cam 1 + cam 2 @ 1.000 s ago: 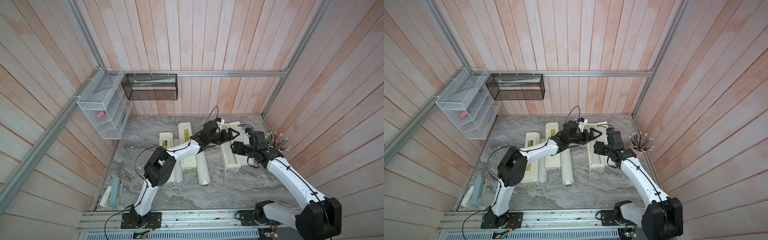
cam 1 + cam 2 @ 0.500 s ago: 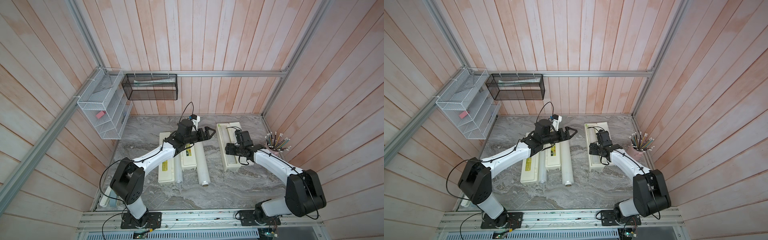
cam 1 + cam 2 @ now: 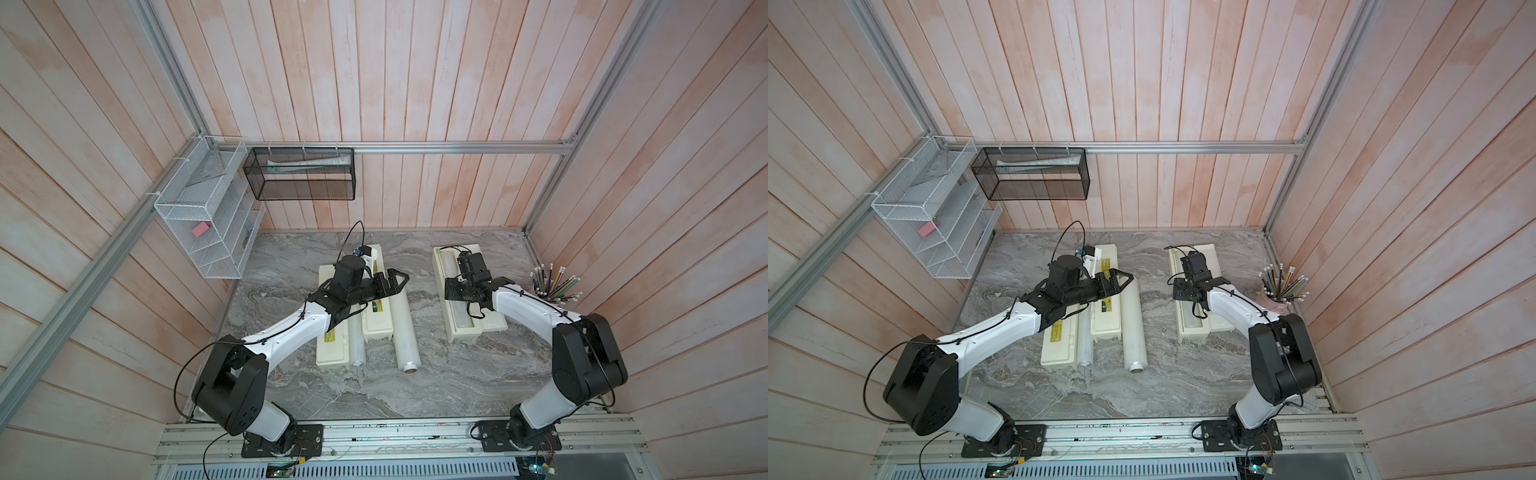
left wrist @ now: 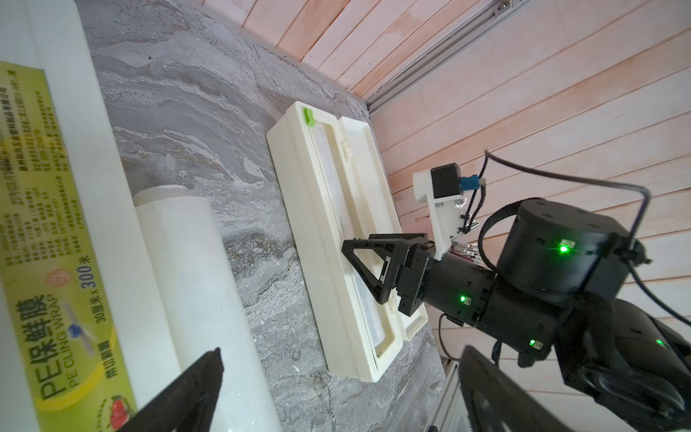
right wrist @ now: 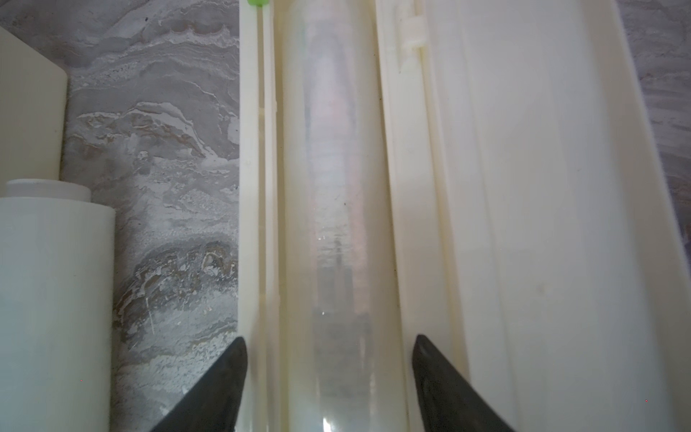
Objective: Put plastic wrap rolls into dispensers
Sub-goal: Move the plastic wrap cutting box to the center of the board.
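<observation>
1. Front-mid tabletop: two rolls loose, outer roll (image 3: 402,332) and inner roll (image 3: 356,347), beside two shut dispensers (image 3: 332,353). Todo.
2. Left pincer (image 3: 395,279) wide, empty, over outer roll's far end.
3. Twd right edge: open dispenser (image 3: 451,332) has third roll (image 3: 459,307) in trough. Right pincer (image 5: 329,342) part-open astride it, no contact seen. Approx 1 of 3 done, lid not shut.

Left arm (image 3: 291,332) and right arm (image 3: 536,311), white shells (image 3: 1000,328), black joints (image 3: 921,386), black cables (image 4: 493,159), green lights (image 4: 563,248), black triangular fingers (image 4: 385,239), white bracket (image 4: 443,220).

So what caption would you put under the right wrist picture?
Right gripper, jaws apart, over a plastic wrap roll lying in its open dispenser.
</observation>
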Motion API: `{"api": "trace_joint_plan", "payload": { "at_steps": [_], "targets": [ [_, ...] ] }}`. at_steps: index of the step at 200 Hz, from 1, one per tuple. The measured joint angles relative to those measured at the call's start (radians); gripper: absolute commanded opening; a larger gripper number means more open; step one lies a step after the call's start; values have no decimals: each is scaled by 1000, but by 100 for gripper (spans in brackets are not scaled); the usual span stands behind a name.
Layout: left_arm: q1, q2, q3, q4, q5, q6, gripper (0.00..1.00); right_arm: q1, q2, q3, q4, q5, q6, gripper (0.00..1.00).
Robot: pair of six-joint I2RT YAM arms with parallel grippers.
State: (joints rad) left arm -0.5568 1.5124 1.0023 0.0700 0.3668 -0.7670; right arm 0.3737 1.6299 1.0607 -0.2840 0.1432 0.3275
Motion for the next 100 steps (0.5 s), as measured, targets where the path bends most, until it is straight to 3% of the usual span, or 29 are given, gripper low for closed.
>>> {"api": "trace_joint_plan", "payload": {
  "at_steps": [100],
  "targets": [
    [14,0,-6,19,3,0,100,44,115,86,-8,105,-21,66]
  ]
}}
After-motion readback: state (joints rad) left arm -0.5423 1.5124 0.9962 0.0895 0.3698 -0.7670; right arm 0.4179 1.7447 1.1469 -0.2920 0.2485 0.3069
